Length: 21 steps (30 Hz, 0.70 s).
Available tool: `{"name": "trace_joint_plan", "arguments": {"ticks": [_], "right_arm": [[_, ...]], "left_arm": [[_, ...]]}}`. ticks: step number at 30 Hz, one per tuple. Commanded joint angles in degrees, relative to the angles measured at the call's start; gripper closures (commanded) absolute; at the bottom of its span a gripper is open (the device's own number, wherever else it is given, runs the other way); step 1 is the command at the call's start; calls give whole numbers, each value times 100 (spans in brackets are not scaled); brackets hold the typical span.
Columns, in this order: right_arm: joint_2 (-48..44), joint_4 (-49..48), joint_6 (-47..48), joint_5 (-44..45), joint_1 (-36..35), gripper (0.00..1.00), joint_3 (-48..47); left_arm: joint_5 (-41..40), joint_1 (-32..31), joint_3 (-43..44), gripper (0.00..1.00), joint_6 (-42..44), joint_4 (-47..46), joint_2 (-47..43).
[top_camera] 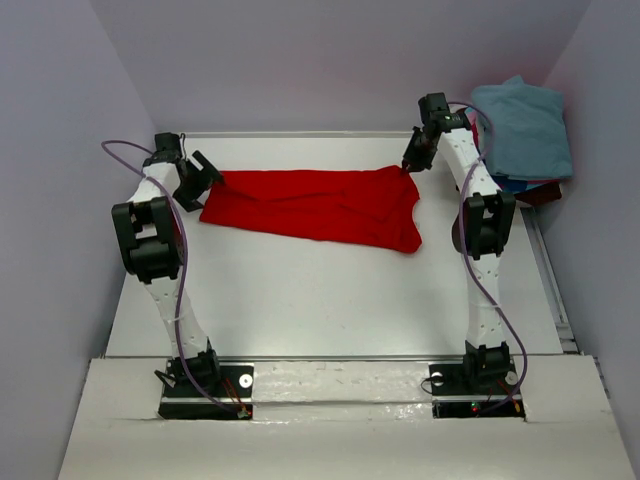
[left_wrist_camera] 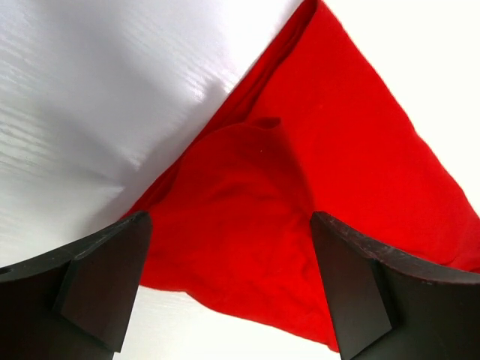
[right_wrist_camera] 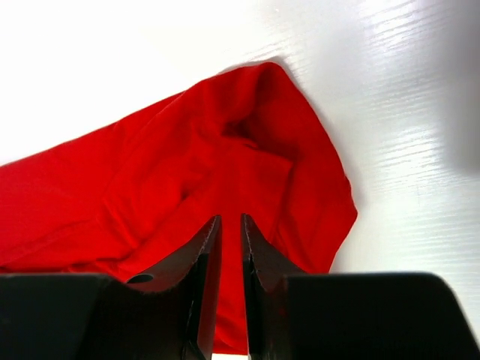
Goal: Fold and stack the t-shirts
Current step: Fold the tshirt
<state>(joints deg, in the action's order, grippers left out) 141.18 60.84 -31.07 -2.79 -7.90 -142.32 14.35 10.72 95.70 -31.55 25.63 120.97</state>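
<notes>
A bright red t-shirt [top_camera: 320, 205] lies folded into a long band across the far half of the white table [top_camera: 330, 300]. My left gripper [top_camera: 205, 175] hovers at the band's left end, open wide. In the left wrist view the red t-shirt [left_wrist_camera: 337, 150] lies below the left gripper [left_wrist_camera: 230, 225], clear of both fingers. My right gripper [top_camera: 408, 165] stands over the band's far right corner. Seen from the right wrist, the right gripper [right_wrist_camera: 230, 219] has its jaws a narrow slit apart above the rumpled red t-shirt [right_wrist_camera: 150, 172], pinching nothing.
A teal-blue t-shirt [top_camera: 522, 125] tops a pile at the back right, off the table's corner, with a dark maroon one [top_camera: 540, 192] showing beneath it. Lilac walls close in on the left, back and right. Both arm bases stand at the near edge.
</notes>
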Motion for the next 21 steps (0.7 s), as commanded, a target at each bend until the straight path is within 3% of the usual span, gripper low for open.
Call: {"name": "trace_joint_plan", "arguments": {"ticks": [1, 7, 11, 16, 21], "right_arm": [[-3, -292, 163, -20, 86, 77, -182], [-108, -248, 154, -55, 87, 74, -86], [-354, -213, 128, -143, 87, 60, 73], [-627, 94, 75, -398, 17, 59, 362], [-1355, -151, 75, -697, -264, 59, 1846]], "left_arm": [[-195, -88, -183, 1, 44, -67, -731], [-423, -299, -26, 1, 210, 161, -1241], [-495, -518, 185, 1, 316, 276, -1462], [-108, -623, 203, 1, 404, 399, -1330], [103, -677, -51, 1, 492, 329, -1181]]}}
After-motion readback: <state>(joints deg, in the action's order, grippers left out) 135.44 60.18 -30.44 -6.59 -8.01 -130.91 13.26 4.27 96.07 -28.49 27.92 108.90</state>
